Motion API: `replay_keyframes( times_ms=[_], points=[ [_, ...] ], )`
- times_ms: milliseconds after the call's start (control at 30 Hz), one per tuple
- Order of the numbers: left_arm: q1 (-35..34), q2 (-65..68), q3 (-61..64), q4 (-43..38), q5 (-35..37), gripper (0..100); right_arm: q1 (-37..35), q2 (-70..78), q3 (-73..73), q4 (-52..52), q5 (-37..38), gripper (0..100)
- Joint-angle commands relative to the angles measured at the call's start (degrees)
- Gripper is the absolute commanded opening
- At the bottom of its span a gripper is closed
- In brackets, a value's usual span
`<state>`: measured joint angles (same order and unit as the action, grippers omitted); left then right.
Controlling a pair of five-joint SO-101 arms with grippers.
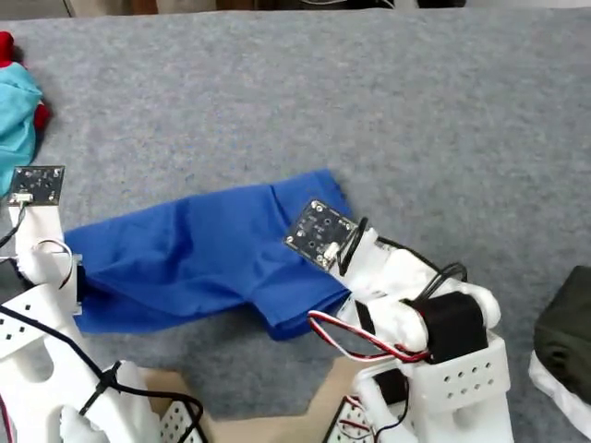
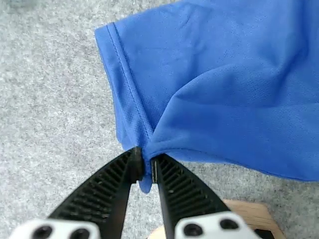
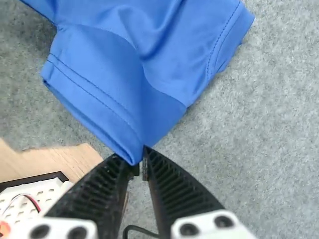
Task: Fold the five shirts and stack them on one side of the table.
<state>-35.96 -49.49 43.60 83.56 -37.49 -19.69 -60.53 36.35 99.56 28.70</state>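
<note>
left gripper [image 2: 146, 169]: jaws closed, pinching a hem corner of the blue shirt [image 2: 229, 89]; the cloth is spreading out ahead of the fingertips.
right gripper [image 3: 138, 164]: jaws closed, clamping another hem corner of the same shirt; the rest is fanning away ahead of it.
shirt position: lying on the grey table [image 1: 416, 111], stretching between the 2 grippers and touching both.
key relation: the long axis is running gripper to gripper, so each arm is holding 1 end of the near edge; neither is nearer.
next move (judgement): both are likely needing to open together and let go of that edge, then grip the shirt again.
other shirts: teal shirt [image 1: 17, 120] is sitting well beyond the left gripper; dark shirt [image 1: 565, 332] is lying well outside the right gripper.
</note>
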Motion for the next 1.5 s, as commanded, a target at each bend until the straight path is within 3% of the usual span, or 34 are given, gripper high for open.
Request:
replay_keyframes(
  times_ms=[0,100,233,433,567,700,867,967,1200,1300,1467],
  points=[
    [-0.8,-1.1,-0.4,1.1,-0.4,2,0.9,-0.6,0.0,0.5,0.5,3.1],
    [-0.4,-1.1,-0.9,3.4,-0.4,3,0.9,-0.6,-0.3,0.5,0.5,10.4],
    [-1.9,-1.2,-0.9,3.9,-0.2,16,0.8,-0.6,-1.6,0.4,0.6,18.8],
    [-3.2,-1.2,-6.0,3.4,-0.2,32,0.8,0.2,-8.4,0.0,0.6,19.6],
    [-2.1,-0.7,-13.0,3.3,1.4,25,0.8,7.0,-11.5,-4.3,0.2,14.2],
    [4.6,-0.5,-15.4,0.4,10.3,2,0.7,22.6,-16.7,-10.0,0.0,0.3],
    [18.3,-0.5,-5.8,-9.8,17.8,2,0.5,45.4,-30.5,-15.5,-4.5,0.5],
    [23.1,-0.5,0.7,-16.5,18.8,2,0.5,58.4,-39.6,-16.5,-4.7,0.5],
    [21.4,-0.4,12.0,-27.5,18.1,2,0.5,82.9,-56.2,-16.1,-4.7,0.5],
    [20.2,0.1,14.2,-29.2,14.6,2,0.6,88.8,-61.1,-15.4,-4.7,0.5],
    [18.6,9.1,10.5,-29.7,14.9,2,0.9,94.9,-64.7,-15.3,-4.7,0.5]
  ],
)
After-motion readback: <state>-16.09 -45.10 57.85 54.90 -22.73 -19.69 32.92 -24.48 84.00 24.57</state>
